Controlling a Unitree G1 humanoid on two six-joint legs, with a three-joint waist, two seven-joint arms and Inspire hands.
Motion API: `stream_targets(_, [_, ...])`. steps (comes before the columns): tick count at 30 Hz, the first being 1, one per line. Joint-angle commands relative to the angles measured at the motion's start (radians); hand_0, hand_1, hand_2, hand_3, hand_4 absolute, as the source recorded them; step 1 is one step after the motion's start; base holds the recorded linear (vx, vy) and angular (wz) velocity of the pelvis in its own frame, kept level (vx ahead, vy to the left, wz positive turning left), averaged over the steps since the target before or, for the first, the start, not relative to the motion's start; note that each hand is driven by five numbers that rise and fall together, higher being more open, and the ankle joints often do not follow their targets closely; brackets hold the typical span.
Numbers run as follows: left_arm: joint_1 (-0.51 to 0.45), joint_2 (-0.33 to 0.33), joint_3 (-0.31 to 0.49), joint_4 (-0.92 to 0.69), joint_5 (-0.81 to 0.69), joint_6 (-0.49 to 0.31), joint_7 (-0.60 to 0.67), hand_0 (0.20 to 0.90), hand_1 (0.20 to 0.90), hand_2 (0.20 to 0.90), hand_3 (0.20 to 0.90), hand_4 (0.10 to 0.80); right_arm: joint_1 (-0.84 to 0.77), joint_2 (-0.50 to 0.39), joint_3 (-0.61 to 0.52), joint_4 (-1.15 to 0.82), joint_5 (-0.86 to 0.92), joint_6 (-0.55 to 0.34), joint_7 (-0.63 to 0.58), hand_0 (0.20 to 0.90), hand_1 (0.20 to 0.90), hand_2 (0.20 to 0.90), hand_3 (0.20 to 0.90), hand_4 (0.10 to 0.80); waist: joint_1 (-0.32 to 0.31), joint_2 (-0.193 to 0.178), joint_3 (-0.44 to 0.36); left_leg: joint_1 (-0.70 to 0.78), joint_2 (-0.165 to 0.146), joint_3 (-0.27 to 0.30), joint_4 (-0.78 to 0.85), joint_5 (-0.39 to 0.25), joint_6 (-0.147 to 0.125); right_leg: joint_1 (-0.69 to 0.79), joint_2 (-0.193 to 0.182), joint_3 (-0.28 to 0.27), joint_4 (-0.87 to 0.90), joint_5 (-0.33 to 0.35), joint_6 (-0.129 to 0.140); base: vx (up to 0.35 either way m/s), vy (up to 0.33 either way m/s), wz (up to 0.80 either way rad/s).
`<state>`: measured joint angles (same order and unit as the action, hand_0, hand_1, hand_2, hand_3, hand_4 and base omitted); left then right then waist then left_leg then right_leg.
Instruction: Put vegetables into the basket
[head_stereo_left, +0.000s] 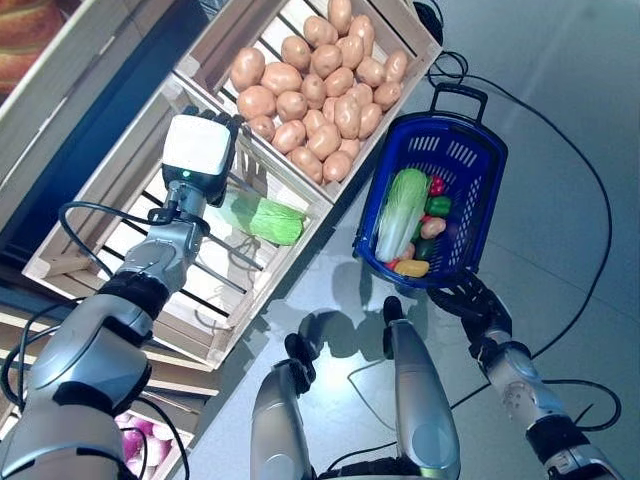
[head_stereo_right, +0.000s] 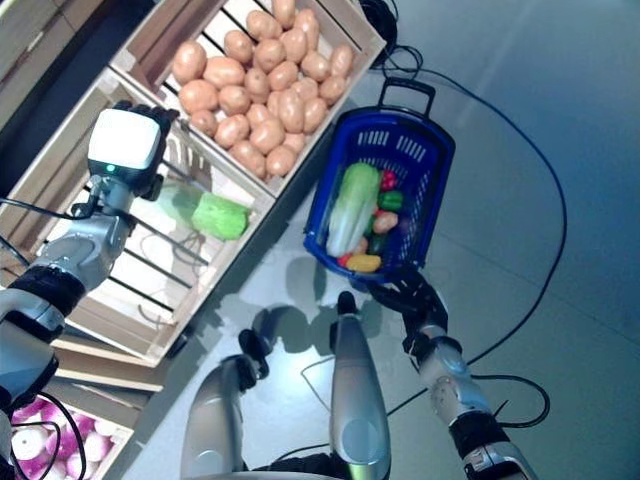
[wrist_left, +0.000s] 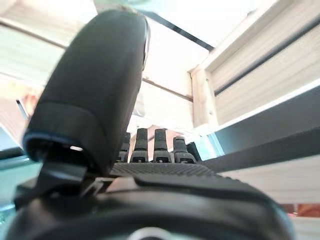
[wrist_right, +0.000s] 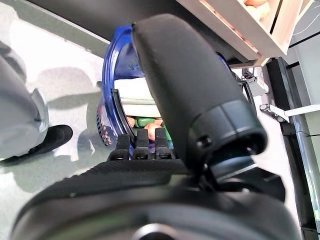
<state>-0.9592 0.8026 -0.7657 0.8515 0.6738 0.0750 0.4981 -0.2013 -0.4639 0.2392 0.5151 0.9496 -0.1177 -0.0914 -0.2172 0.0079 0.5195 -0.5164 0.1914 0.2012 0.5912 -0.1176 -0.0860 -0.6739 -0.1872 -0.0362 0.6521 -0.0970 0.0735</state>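
From the left eye view, the left hand hovers over a slatted wooden crate holding a green cabbage, beside a crate of potatoes. The right hand is open beside the blue basket, which holds a napa cabbage and peppers. In the left wrist view, the left hand's fingers are straight and empty. In the right wrist view, the fingers are straight and open, with the basket behind them.

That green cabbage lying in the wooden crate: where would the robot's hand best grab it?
Probably around the middle of the green cabbage, from above. It lies on its side on the slats of the wooden crate, whose walls block a sideways approach. The left hand is already over that crate, beside the cabbage.
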Motion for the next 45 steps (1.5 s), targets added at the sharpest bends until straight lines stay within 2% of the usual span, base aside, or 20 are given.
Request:
stream_targets(1, [-0.105,0.095,0.059,0.038,0.000,0.075,0.025,0.900,0.900,0.900,0.900,0.800,-0.023,-0.034,-0.068,-0.052,0.051,-0.055,0.042,0.900,0.900,0.900,0.900,0.800,0.000,-0.011,-0.015,-0.051,0.072,-0.044,0.143,-0.078,-0.047,0.051,-0.086,0.060,0.078,-0.051,0.050,-0.012,0.030,0.04])
stream_targets(4, [-0.133,0.093,0.050,0.079,-0.001,0.090,0.007,0.900,0.900,0.900,0.900,0.800,-0.029,-0.047,-0.084,-0.050,0.061,-0.051,0.046,0.900,0.900,0.900,0.900,0.800,-0.008,-0.011,-0.006,-0.080,0.079,-0.044,0.187,-0.101,-0.048,0.017,-0.088,0.068,0.113,-0.061,0.052,0.008,0.051,0.01])
stream_targets(5, [-0.144,0.094,0.047,0.091,-0.002,0.100,-0.010,0.900,0.900,0.900,0.900,0.800,-0.029,-0.053,-0.089,-0.051,0.063,-0.052,0.046,0.900,0.900,0.900,0.900,0.800,-0.011,-0.011,-0.001,-0.085,0.083,-0.050,0.219,-0.139,-0.056,0.010,-0.090,0.073,0.144,-0.094,0.058,0.051,0.049,0.04])
stream_targets(9, [-0.165,0.100,0.038,0.131,-0.049,0.147,-0.057,0.900,0.900,0.900,0.900,0.800,-0.014,-0.054,-0.104,-0.053,0.077,-0.052,0.048,0.900,0.900,0.900,0.900,0.800,-0.013,-0.015,0.000,-0.148,0.090,-0.065,0.287,-0.173,-0.051,-0.053,-0.093,0.080,0.196,-0.107,0.060,0.011,0.015,0.02])
stream_targets(12, [-0.143,0.096,0.064,0.145,-0.081,0.203,-0.076,0.900,0.900,0.900,0.900,0.800,-0.004,-0.043,-0.104,-0.057,0.085,-0.054,0.053,0.900,0.900,0.900,0.900,0.800,-0.006,-0.020,0.000,-0.182,0.089,-0.074,0.308,-0.184,-0.050,-0.085,-0.091,0.080,0.211,-0.108,0.063,-0.038,-0.016,0.05])
stream_targets(16, [-0.117,0.078,0.096,0.150,-0.099,0.231,-0.056,0.900,0.900,0.900,0.900,0.800,0.003,-0.024,-0.093,-0.062,0.087,-0.065,0.044,0.900,0.900,0.900,0.900,0.800,0.002,-0.029,0.000,-0.193,0.086,-0.084,0.316,-0.192,-0.051,-0.093,-0.089,0.079,0.216,-0.110,0.066,-0.019,-0.031,0.06])
stream_targets(21, [-0.087,0.082,0.119,0.141,-0.073,0.194,-0.015,0.900,0.900,0.900,0.900,0.800,-0.019,-0.027,-0.087,-0.075,0.057,-0.074,0.027,0.900,0.900,0.900,0.900,0.800,0.017,-0.034,0.000,-0.209,0.082,-0.094,0.332,-0.203,-0.056,-0.102,-0.088,0.073,0.221,-0.111,0.069,-0.001,-0.005,0.01])
stream_targets(24, [-0.105,0.091,0.107,0.154,-0.045,0.155,-0.005,0.900,0.900,0.900,0.900,0.800,-0.043,-0.040,-0.089,-0.076,0.056,-0.082,0.011,0.900,0.900,0.900,0.900,0.800,0.020,-0.035,0.000,-0.238,0.085,-0.099,0.353,-0.213,-0.058,-0.127,-0.089,0.071,0.234,-0.113,0.070,-0.012,0.001,0.00])
stream_targets(37, [-0.257,0.127,-0.035,0.165,0.053,0.062,0.053,0.900,0.900,0.900,0.900,0.800,-0.074,-0.103,-0.126,-0.095,0.087,-0.126,-0.040,0.900,0.900,0.900,0.900,0.800,0.013,-0.046,0.000,-0.495,0.101,-0.131,0.530,-0.266,-0.041,-0.376,-0.094,0.063,0.363,-0.119,0.071,-0.050,0.002,0.00])
stream_targets(43, [-0.283,0.135,-0.091,0.153,0.139,-0.016,0.049,0.900,0.900,0.900,0.900,0.800,-0.099,-0.128,-0.134,-0.069,0.102,-0.137,-0.020,0.900,0.900,0.900,0.900,0.800,0.018,-0.041,0.000,-0.561,0.102,-0.143,0.575,-0.277,-0.034,-0.442,-0.099,0.061,0.399,-0.120,0.068,-0.001,-0.001,-0.01])
stream_targets(45, [-0.287,0.134,-0.105,0.142,0.142,-0.019,0.020,0.900,0.900,0.900,0.900,0.800,-0.106,-0.131,-0.133,-0.072,0.100,-0.141,-0.024,0.900,0.900,0.900,0.900,0.800,0.020,-0.039,0.000,-0.575,0.100,-0.145,0.581,-0.277,-0.033,-0.453,-0.100,0.060,0.401,-0.117,0.068,-0.001,-0.002,-0.02])
